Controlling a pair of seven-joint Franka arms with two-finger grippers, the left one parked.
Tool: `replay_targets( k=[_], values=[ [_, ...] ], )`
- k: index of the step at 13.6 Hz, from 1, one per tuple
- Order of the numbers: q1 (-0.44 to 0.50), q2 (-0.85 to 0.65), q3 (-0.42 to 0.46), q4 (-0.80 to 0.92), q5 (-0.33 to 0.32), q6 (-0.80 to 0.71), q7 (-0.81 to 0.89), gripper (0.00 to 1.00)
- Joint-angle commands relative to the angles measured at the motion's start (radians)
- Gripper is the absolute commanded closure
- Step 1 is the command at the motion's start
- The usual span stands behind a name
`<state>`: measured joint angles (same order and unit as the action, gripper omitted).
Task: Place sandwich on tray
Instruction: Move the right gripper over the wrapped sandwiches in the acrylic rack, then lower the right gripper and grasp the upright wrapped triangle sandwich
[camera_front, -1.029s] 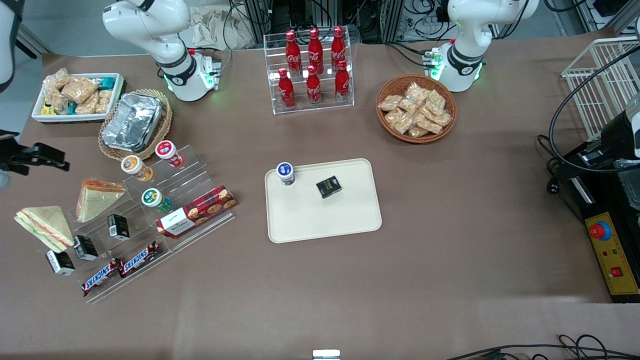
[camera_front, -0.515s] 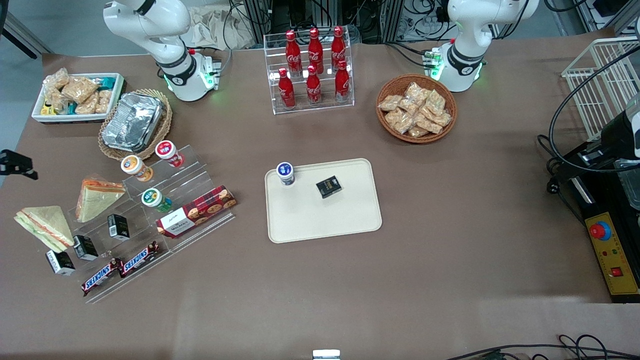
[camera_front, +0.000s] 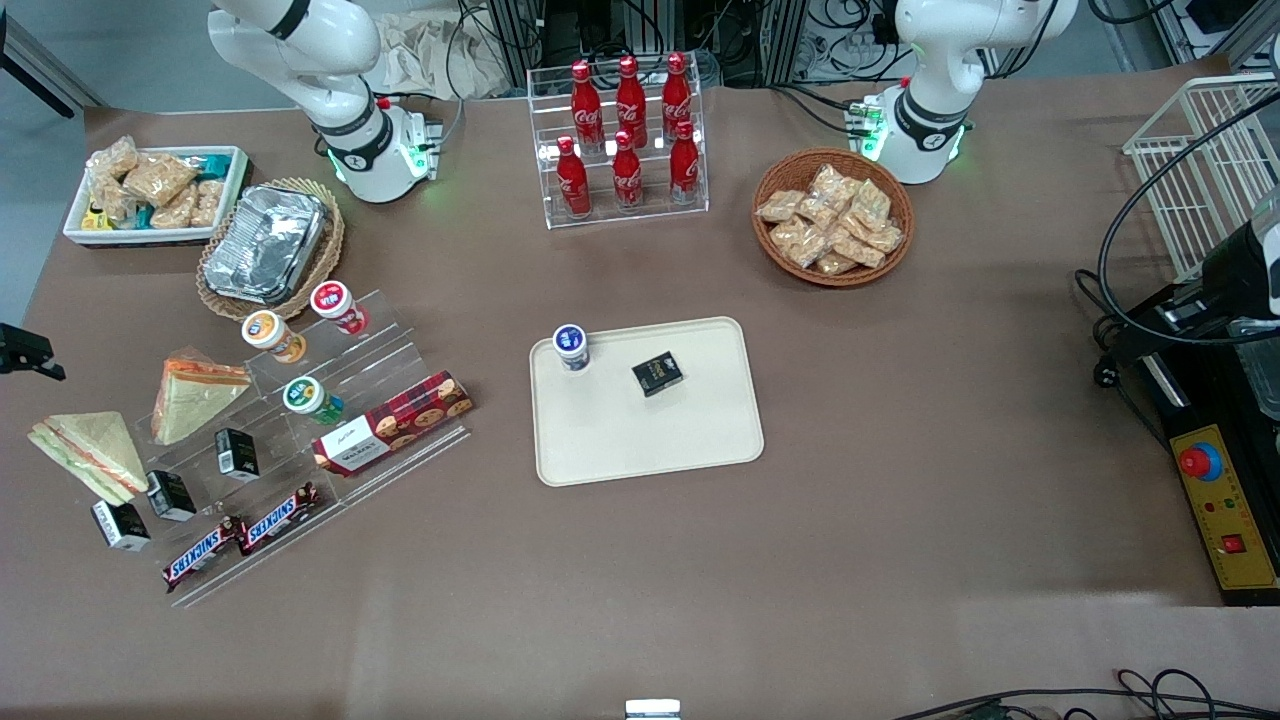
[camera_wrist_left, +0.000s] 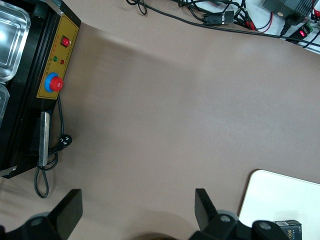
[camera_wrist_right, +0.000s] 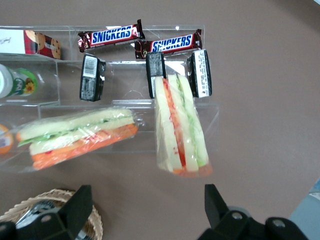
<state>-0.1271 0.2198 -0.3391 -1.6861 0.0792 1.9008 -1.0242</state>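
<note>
The hand (camera_wrist_right: 145, 212) hangs wide open and empty above the sandwich (camera_wrist_right: 179, 127), well apart from the tray (camera_front: 648, 402).

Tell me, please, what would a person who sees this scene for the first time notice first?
Probably the large cream tray in the middle of the table, with a small cup and a dark box on it. Next, the red cola bottles in a clear rack, farther from the front camera than the tray. The sandwich lies at the working arm's end of the table, with the open end effector above it, holding nothing.
</note>
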Motion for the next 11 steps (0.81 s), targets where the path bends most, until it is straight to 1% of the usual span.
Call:
replay_targets(
  k=[1,4,7,10,11],
  values=[
    [-0.012,0.068,0.006,0.034,0.034,0.021,-0.027,0.00],
    [-0.011,0.105,0.008,0.029,0.034,0.047,-0.033,0.00],
    [-0.014,0.131,0.009,0.026,0.036,0.106,-0.091,0.00],
    [-0.016,0.153,0.011,0.026,0.036,0.147,-0.091,0.00],
    [-0.016,0.159,0.009,0.028,0.046,0.162,-0.093,0.00]
  ],
)
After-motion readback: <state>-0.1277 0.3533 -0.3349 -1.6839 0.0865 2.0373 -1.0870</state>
